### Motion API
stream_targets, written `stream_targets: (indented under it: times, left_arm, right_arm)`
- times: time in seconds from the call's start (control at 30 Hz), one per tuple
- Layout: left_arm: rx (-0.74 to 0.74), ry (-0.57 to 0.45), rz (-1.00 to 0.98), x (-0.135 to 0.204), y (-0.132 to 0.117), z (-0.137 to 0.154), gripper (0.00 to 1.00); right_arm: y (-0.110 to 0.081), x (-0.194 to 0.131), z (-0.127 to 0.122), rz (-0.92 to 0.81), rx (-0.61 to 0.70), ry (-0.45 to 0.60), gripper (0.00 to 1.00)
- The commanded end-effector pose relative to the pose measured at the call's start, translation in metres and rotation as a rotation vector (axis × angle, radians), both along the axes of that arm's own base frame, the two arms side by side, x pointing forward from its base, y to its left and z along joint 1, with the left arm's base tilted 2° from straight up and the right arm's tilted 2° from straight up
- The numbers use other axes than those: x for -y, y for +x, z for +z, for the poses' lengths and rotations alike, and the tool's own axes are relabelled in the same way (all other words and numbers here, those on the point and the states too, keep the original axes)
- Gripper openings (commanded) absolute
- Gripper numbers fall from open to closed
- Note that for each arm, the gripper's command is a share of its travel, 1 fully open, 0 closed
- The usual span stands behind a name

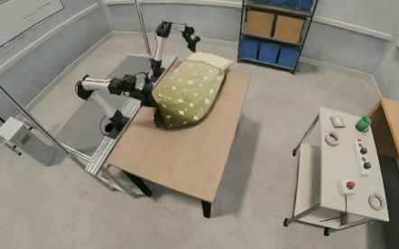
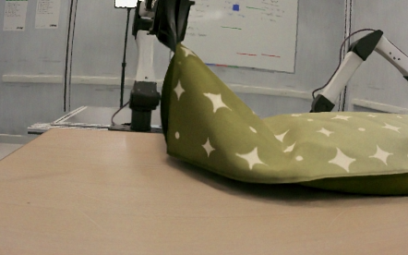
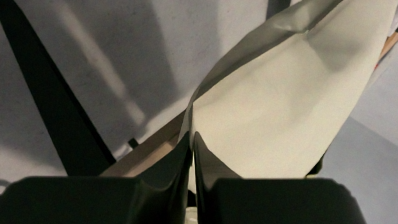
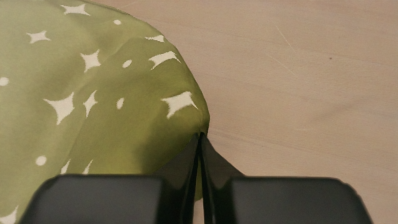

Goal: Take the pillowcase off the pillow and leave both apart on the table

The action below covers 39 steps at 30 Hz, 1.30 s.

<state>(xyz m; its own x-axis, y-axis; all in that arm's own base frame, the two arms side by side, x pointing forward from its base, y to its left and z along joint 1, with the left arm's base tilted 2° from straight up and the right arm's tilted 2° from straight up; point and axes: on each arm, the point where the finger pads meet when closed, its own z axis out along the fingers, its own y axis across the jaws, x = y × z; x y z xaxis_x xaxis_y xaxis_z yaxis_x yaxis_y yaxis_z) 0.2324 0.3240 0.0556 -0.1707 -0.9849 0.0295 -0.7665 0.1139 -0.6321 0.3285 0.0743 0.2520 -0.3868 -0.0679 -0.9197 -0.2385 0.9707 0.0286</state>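
Note:
The green pillowcase (image 1: 188, 96) (image 2: 218, 134) (image 4: 125, 145) with pale stars lies on the table (image 1: 181, 158) (image 2: 93, 208) (image 4: 300, 100), around most of the pillow. The cream pillow (image 1: 213, 59) (image 3: 260, 110) shows out of the open far end in the top view. My right gripper (image 1: 155, 106) (image 2: 177, 44) (image 4: 199, 136) is shut on a corner of the pillowcase's closed end and holds it raised above the table. My left gripper (image 1: 194, 50) (image 3: 192, 134) is shut on a corner edge of the pillow at the far end. The pillow's part inside the case is hidden.
The arms stand on a grey bench (image 1: 82, 115) along one side of the table. The pillow's cream end lies by the table's far edge. A white cart (image 1: 339, 149) with small items and a shelf (image 1: 273, 41) stand away from the table.

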Motion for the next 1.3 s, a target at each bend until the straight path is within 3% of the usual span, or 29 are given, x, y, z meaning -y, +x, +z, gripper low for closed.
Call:
stream_targets:
  times: [0.0, 0.7, 1.27]
  left_arm:
    - [0.025, 0.040, -0.005, -0.003, 0.007, 0.008, 0.01]
    - [0.025, 0.040, -0.005, -0.003, 0.007, 0.008, 0.01]
    - [0.025, 0.040, 0.003, -0.005, 0.004, 0.008, 0.01]
  right_arm:
    - [0.007, 0.008, 0.031, -0.027, 0.054, -0.007, 0.01]
    - [0.005, 0.014, 0.088, -0.041, 0.099, -0.006, 0.01]
    - [0.012, 0.015, 0.093, -0.051, 0.119, -0.007, 0.01]
